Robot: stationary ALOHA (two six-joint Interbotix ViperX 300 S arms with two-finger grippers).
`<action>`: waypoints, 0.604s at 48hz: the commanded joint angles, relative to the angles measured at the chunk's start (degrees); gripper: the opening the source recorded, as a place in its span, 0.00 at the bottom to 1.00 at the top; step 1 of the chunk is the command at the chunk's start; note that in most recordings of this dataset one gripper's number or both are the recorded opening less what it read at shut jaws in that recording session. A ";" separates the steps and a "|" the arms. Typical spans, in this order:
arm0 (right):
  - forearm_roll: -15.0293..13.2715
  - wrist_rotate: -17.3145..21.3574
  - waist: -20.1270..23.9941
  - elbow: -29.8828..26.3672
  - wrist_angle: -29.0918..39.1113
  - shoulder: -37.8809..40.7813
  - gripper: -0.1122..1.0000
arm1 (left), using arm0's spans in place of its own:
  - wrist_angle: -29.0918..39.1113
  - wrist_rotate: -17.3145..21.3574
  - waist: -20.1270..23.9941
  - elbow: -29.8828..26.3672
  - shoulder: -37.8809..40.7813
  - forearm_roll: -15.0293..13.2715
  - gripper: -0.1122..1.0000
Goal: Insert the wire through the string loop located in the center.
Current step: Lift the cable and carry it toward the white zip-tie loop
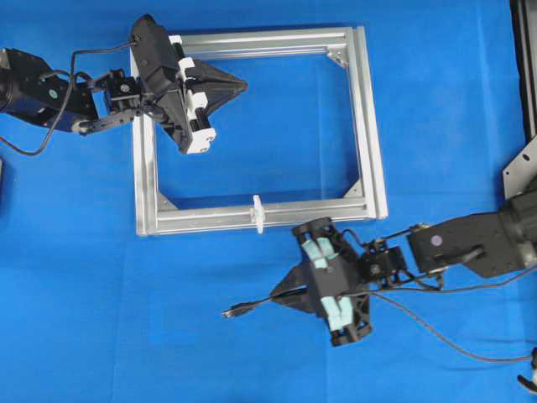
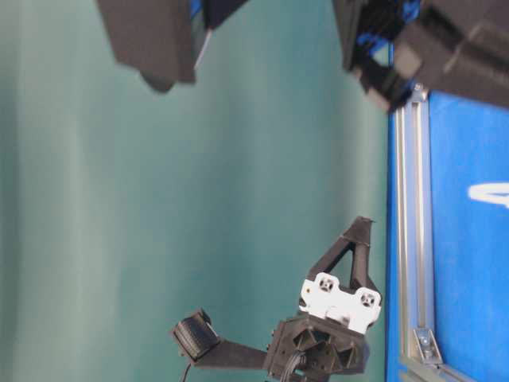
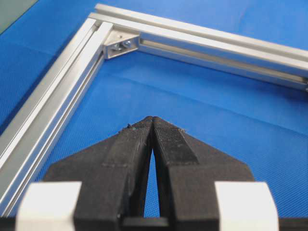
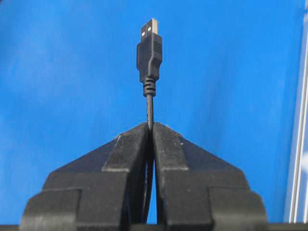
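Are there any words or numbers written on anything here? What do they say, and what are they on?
No words, numbers or brand names can be read in any view.
Plug of the wire, held in the right tool: only ridges, no letters.
Left tool: plain black, no writing.
Metal frame and white string loop: no labels.
Blue cloth: plain.
White shape at the table-level view's right edge: cut off, not readable.

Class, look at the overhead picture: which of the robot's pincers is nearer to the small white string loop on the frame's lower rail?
The right pincer, shut on the wire, sits just below the string loop. The left pincer, shut and empty, hangs near the frame's upper rail.
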 commanded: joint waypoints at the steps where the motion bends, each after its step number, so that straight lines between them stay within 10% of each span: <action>1: 0.88 0.09 0.00 1.05 -0.62 -2.90 0.08 | -0.26 -0.09 -0.09 -0.44 -1.76 0.18 0.10; 29: 3.87 0.09 0.26 14.24 -1.85 -12.66 0.08 | -0.26 -0.09 -0.18 -0.44 -1.76 0.09 0.10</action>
